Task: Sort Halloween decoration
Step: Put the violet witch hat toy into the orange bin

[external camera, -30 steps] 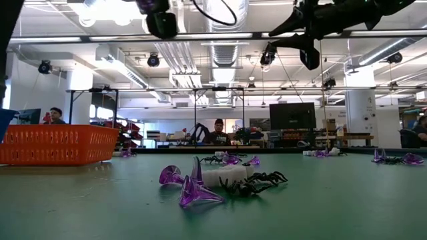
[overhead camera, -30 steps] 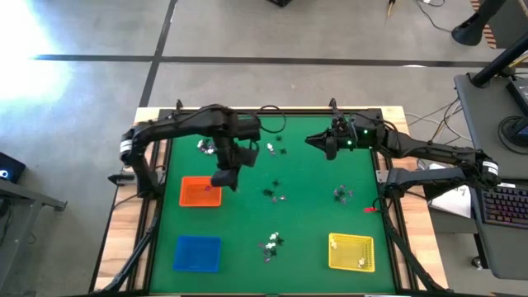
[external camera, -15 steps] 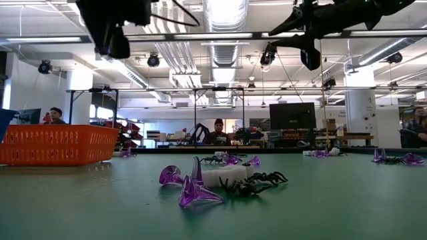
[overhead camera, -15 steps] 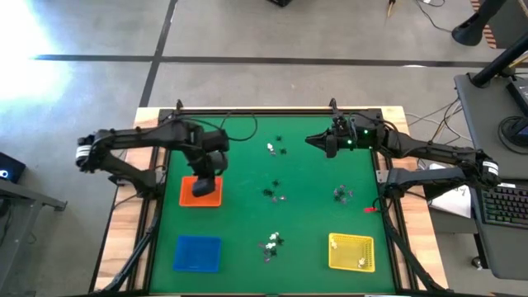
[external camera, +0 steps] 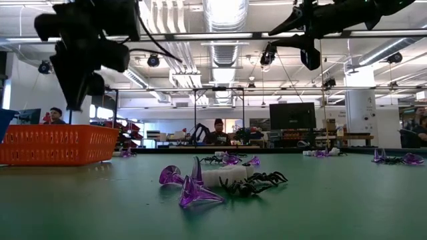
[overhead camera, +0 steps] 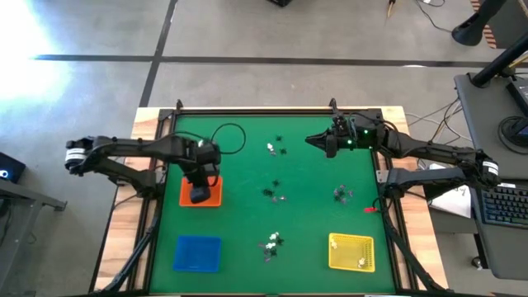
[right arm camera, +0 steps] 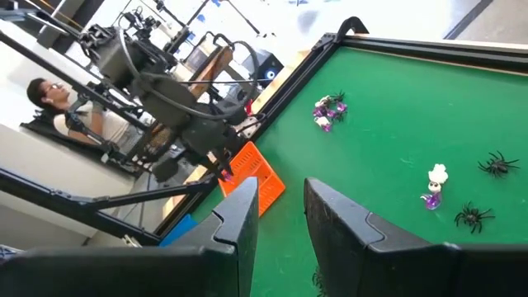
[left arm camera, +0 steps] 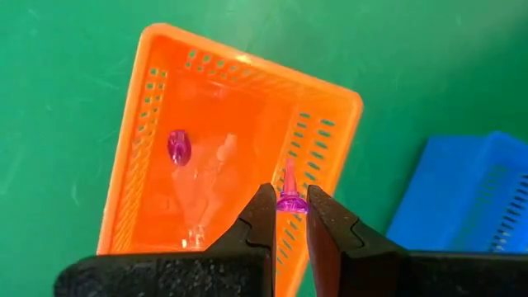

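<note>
The left gripper (left arm camera: 287,216) hangs above the orange tray (left arm camera: 157,99) at the table's left, its fingers (left arm camera: 257,216) clamped on a small purple trinket (left arm camera: 289,198) (cone-shaped, tip pointing away from the wrist). Another purple trinket (left arm camera: 179,147) already lies inside that tray. The right gripper (overhead camera: 318,141) waits raised over the far right of the green table (overhead camera: 313,206), fingers apart and holding nothing. More trinkets (overhead camera: 271,242) lie scattered in small clusters over the table, some between the blue tray (overhead camera: 197,252) and the yellow tray (overhead camera: 351,252) at the near edge.
</note>
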